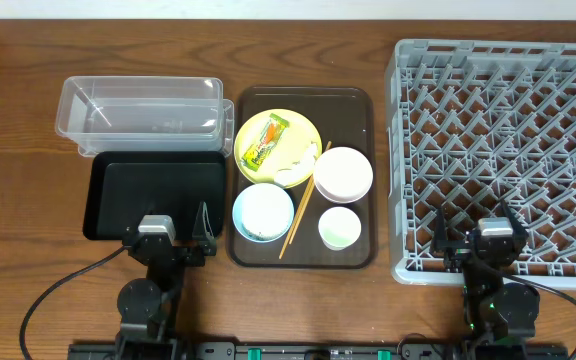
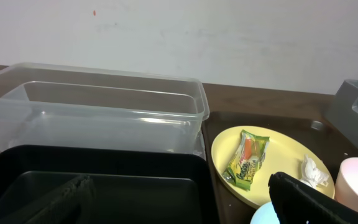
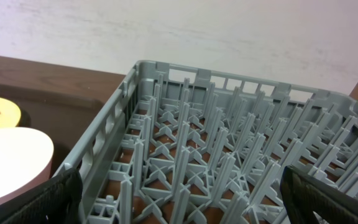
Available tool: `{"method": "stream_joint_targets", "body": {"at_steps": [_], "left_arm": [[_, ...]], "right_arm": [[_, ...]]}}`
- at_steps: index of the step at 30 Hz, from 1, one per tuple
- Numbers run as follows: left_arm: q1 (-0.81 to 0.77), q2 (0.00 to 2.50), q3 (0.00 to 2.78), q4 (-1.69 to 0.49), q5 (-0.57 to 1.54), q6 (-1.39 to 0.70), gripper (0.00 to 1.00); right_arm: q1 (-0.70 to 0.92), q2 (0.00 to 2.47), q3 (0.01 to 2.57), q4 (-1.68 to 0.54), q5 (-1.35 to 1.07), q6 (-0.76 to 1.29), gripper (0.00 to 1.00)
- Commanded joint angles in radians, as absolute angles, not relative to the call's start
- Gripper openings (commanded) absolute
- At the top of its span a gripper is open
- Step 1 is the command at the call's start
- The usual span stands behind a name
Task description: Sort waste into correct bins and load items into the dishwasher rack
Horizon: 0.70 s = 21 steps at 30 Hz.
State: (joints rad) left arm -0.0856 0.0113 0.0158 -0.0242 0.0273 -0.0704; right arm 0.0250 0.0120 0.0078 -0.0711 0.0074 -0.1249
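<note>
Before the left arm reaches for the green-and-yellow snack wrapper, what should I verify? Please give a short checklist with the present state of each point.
1. Left gripper open, holding nothing: ok.
2. Right gripper open, holding nothing: ok.
3. Green-and-yellow snack wrapper lies uncovered on the round yellow plate: ok.
4. Crumpled white tissue lies apart from the wrapper: ok.
5. Clear plastic rectangular tub has free room inside: ok.
6. Nothing is hidden under the wrapper: cannot tell.

Dark wooden table (image 1: 28, 120); plain white wall (image 2: 229, 37) behind.
</note>
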Motion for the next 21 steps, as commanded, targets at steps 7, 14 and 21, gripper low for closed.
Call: {"method": "stream_joint_targets", "body": {"at_steps": [7, 14, 21], "left_arm": [[-0.079, 0.012, 0.004, -0.071, 0.015, -0.057, 0.92], [-0.079, 0.092, 0.077, -0.131, 0.016, -0.089, 0.92], [-0.079, 0.349, 0.243, -0.17, 0.016, -0.091, 0.92]], "right_arm": [[0.033, 0.009, 0.006, -0.074, 0.012, -0.093, 0.99], [0.033, 0.037, 0.038, -0.087, 0.081, -0.03, 0.99], [0.033, 0.223, 0.18, -0.133, 0.102, -0.03, 0.99]]}}
